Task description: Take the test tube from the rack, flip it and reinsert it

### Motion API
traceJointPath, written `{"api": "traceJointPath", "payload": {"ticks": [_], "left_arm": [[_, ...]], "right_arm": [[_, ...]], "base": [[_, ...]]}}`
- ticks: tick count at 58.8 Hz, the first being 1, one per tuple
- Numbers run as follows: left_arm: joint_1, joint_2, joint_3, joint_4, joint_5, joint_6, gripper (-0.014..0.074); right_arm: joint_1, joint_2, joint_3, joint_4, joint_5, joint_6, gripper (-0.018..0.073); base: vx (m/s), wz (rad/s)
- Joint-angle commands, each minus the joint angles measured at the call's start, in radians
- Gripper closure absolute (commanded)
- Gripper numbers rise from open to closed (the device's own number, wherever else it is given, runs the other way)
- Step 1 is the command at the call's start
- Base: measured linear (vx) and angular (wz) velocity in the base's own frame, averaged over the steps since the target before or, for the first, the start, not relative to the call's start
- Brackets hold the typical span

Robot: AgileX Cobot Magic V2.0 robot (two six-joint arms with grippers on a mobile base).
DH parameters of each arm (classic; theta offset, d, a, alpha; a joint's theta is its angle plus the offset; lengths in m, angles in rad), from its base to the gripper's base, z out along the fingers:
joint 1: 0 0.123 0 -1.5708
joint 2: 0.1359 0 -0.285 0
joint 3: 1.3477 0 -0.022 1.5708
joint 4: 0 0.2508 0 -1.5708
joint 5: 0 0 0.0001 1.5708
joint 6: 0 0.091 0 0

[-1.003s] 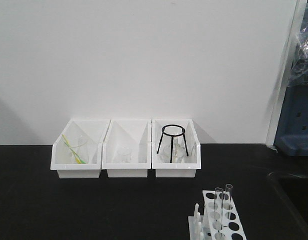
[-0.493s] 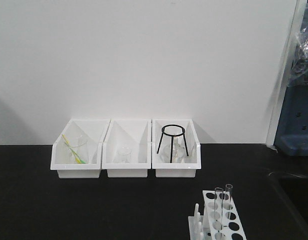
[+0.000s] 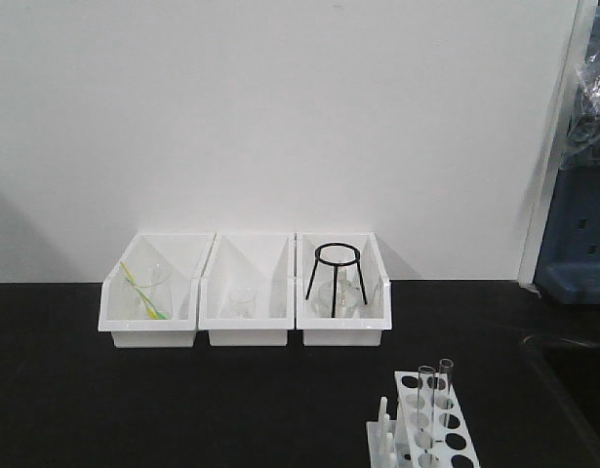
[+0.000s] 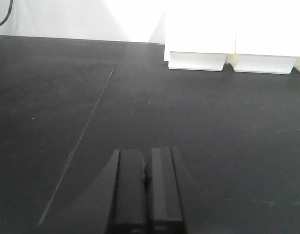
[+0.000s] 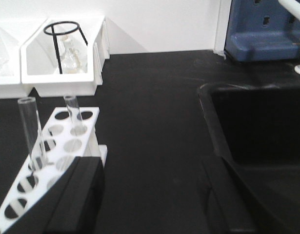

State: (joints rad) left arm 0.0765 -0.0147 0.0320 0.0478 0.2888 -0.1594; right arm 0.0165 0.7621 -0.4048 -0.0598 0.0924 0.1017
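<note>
Nothing has moved, task unstarted: test tubes stay in the rack, right gripper wide open, left gripper closed, both empty.

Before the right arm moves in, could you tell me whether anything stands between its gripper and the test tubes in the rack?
Nothing visible does. The open right gripper is beside the rack; the nearer test tube stands upright ahead of one finger, the farther test tube behind it.

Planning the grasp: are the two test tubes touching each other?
Apart. Right wrist view shows the near tube and far tube in separate holes of the rack, clear gap between.
</note>
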Motion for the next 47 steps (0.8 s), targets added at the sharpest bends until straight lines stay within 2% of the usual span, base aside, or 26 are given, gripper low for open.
{"api": "traceJointPath", "payload": {"ticks": [1,12,21,27,35,47], "left_arm": [[-0.007,-0.013,0.0,-0.003,-0.087,0.0,0.0603],[-0.007,-0.013,0.0,-0.003,-0.087,0.0,0.0603],[-0.007,-0.013,0.0,-0.003,-0.087,0.0,0.0603],[-0.007,-0.013,0.0,-0.003,-0.087,0.0,0.0603],[-0.007,-0.013,0.0,-0.003,-0.087,0.0,0.0603],[-0.007,-0.013,0.0,-0.003,-0.087,0.0,0.0603]], "right_arm": [[-0.004,0.053,-0.029,-0.002,-0.204,-0.008,0.0054],[0.01,0.187,-0.029,-0.046,-0.376,0.022,0.0054],[0.141,0.311,-0.029,-0.154,-0.502,0.026,0.0054],[0.195,0.415,-0.029,-0.155,-0.63,0.026,0.0054],[0.228,0.566,-0.029,-0.149,-0.804,0.029,0.0054],[0.246,0.713,-0.053,-0.136,-0.906,0.052,0.0056]], "base": [[0.0,0.0],[0.0,0.0],[0.0,0.0],[0.0,0.0],[0.0,0.0],[0.0,0.0]]}}
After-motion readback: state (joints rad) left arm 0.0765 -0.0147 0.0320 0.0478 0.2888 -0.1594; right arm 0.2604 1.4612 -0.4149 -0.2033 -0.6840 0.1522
